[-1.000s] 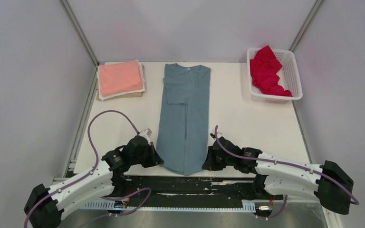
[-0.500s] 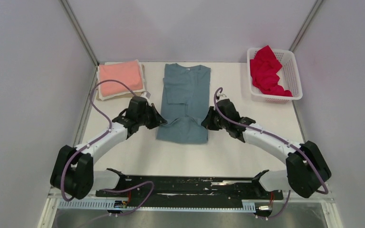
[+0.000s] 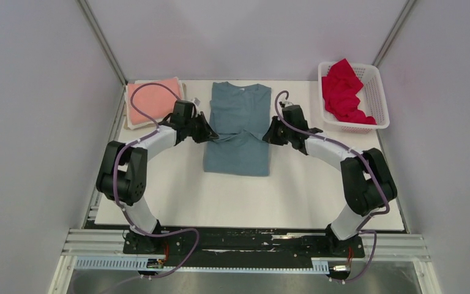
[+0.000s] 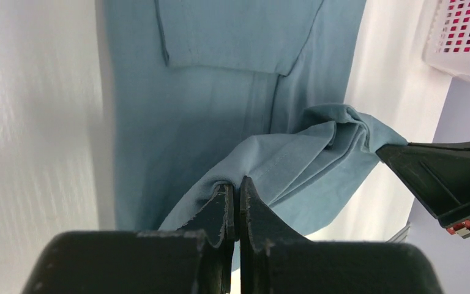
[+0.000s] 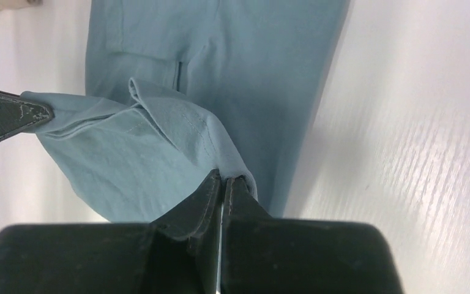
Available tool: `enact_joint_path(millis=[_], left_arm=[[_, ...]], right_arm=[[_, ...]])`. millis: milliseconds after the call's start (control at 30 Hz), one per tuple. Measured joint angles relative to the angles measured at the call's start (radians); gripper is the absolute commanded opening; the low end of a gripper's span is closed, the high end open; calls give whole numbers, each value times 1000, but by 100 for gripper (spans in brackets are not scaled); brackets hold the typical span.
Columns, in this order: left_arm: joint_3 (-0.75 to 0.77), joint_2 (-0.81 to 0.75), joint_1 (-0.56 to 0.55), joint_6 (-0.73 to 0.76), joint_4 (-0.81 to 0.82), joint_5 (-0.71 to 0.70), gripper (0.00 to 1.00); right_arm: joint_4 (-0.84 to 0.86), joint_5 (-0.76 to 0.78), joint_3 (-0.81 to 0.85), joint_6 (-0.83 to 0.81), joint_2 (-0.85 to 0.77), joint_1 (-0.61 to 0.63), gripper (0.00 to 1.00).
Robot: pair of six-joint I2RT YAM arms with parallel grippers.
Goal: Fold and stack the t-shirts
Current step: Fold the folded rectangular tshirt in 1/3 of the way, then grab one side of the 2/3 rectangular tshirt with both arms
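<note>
The grey-blue t-shirt (image 3: 237, 147) lies in the middle of the table, sleeves folded in, its lower half doubled over toward the collar. My left gripper (image 3: 211, 136) is shut on the hem's left corner (image 4: 220, 184). My right gripper (image 3: 267, 136) is shut on the hem's right corner (image 5: 235, 171). Both hold the hem a little above the shirt's chest. The folded salmon-pink t-shirt (image 3: 153, 101) lies at the far left. The red t-shirt (image 3: 343, 92) is bunched in the basket.
The white lattice basket (image 3: 376, 98) stands at the far right corner; its corner shows in the left wrist view (image 4: 465, 37). A beige board (image 3: 128, 122) lies under the pink shirt. Walls close in on both sides. Bare table (image 3: 251, 202) in front of the shirt.
Both grippers have carried the grey-blue shirt's bottom hem from the near table edge away toward the collar, doubling the shirt over. Both arms are now stretched far out.
</note>
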Motion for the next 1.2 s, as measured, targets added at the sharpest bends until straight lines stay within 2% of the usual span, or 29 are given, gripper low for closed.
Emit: enact_joint_path(millis=[167,267,333,400,433,467,500,567,633,767,833,1033,1200], left_arm=[[95,108,5,18,-12,10,0],[130,147,14,24,-23,13,9],[150,173,22,32,-33,16,19],[169,196,28,43,-43,17,32],[183,208,31,49,-55,17,48],[201,222,33,55,-67,17,58],[216,231,35,65,-75,17,75],[238,238,39,76,-84,14,96],[254,236,45,89,-90,5,100],[253,187,53,101,-111,-39,100],[206,113,53,102,-106,-58,100],[-45,-149,53,76,-63,-65,100],[-272,-227,48,39,-32,-56,100]], right_arm=[[20,-29,59,-15,88,-31,0],[31,-46,90,-20,134,-47,2],[36,-52,104,-21,160,-58,7],[39,-55,113,-21,181,-70,16],[38,-56,118,-21,191,-76,25],[38,-57,126,-21,203,-82,39],[38,-59,135,-21,214,-89,51],[39,-61,151,-19,230,-104,68],[41,-61,158,-21,233,-114,85],[40,-40,148,-17,198,-124,96],[42,-37,103,-12,140,-121,100],[35,-41,-97,8,-89,-58,100],[31,-59,-239,45,-180,24,96]])
